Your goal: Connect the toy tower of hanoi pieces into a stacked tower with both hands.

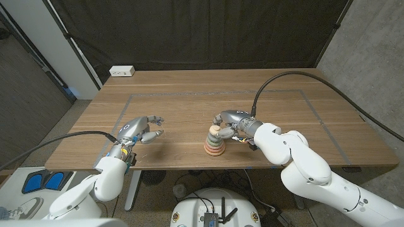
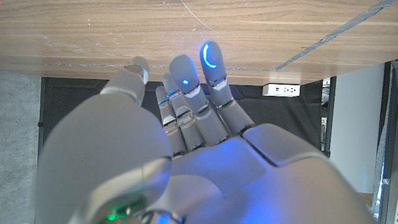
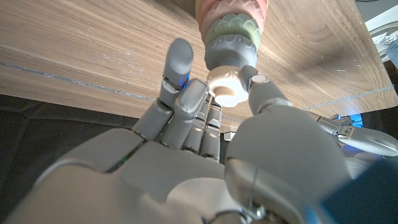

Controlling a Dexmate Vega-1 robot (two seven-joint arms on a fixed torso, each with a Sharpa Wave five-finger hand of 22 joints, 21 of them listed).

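Observation:
The toy tower (image 1: 213,142) stands upright near the table's front middle, pastel rings stacked wide to narrow: orange-pink at the base, green and grey above, and a cream top piece (image 1: 214,130). My right hand (image 1: 235,123) reaches in from the tower's right. In the right wrist view its thumb (image 3: 260,87) and fingers (image 3: 186,93) pinch the cream top piece (image 3: 226,87) above the rings (image 3: 231,37). My left hand (image 1: 140,129) hovers well left of the tower, fingers (image 2: 186,81) apart and slightly curled, holding nothing.
A white power strip (image 1: 122,71) lies at the table's far left corner, and also appears in the left wrist view as the power strip (image 2: 281,90). Grey tape lines (image 1: 221,94) frame a rectangle on the wood. A black cable (image 1: 297,74) arcs over the right side.

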